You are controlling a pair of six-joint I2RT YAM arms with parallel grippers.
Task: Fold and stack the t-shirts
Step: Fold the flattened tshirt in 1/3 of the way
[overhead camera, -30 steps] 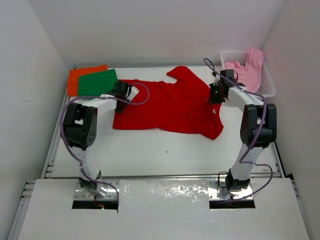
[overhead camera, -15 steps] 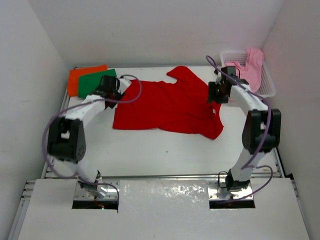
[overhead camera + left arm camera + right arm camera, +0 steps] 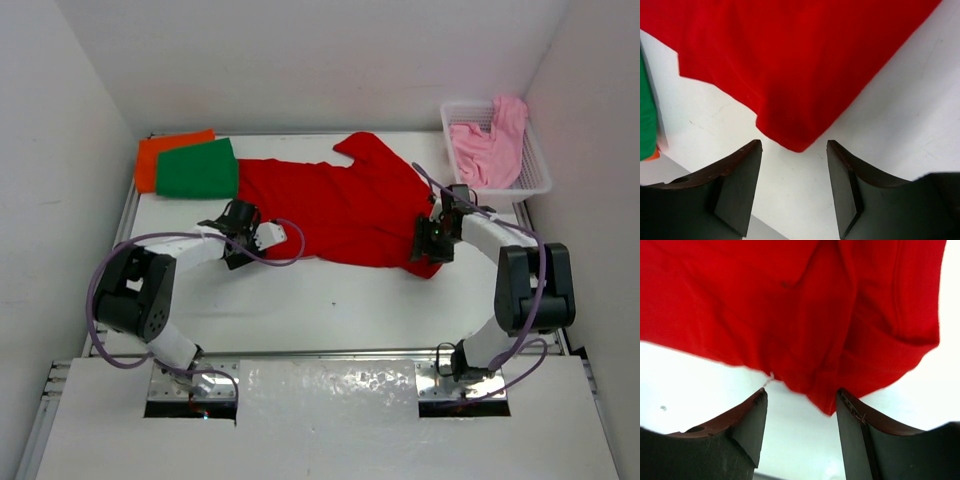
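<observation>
The red t-shirt (image 3: 345,205) lies spread in the middle of the table. My left gripper (image 3: 235,238) is open at its near left corner; in the left wrist view the gripper (image 3: 794,145) has the red corner (image 3: 790,60) just ahead of its tips, not between them. My right gripper (image 3: 430,245) is open at the shirt's near right corner; in the right wrist view the gripper (image 3: 801,392) has a fold of red cloth (image 3: 790,305) hanging down between its tips. The folded green shirt (image 3: 197,170) lies on the orange shirt (image 3: 160,152) at far left. The pink shirt (image 3: 490,145) lies in the basket.
The white lattice basket (image 3: 533,180) stands at the far right corner. White walls close in the table on the left, back and right. A strip of green shirt (image 3: 646,120) shows at the left edge of the left wrist view.
Both grippers have moved from the red shirt's far side edges toward me, down to its near corners. The red shirt's shape has barely changed.
</observation>
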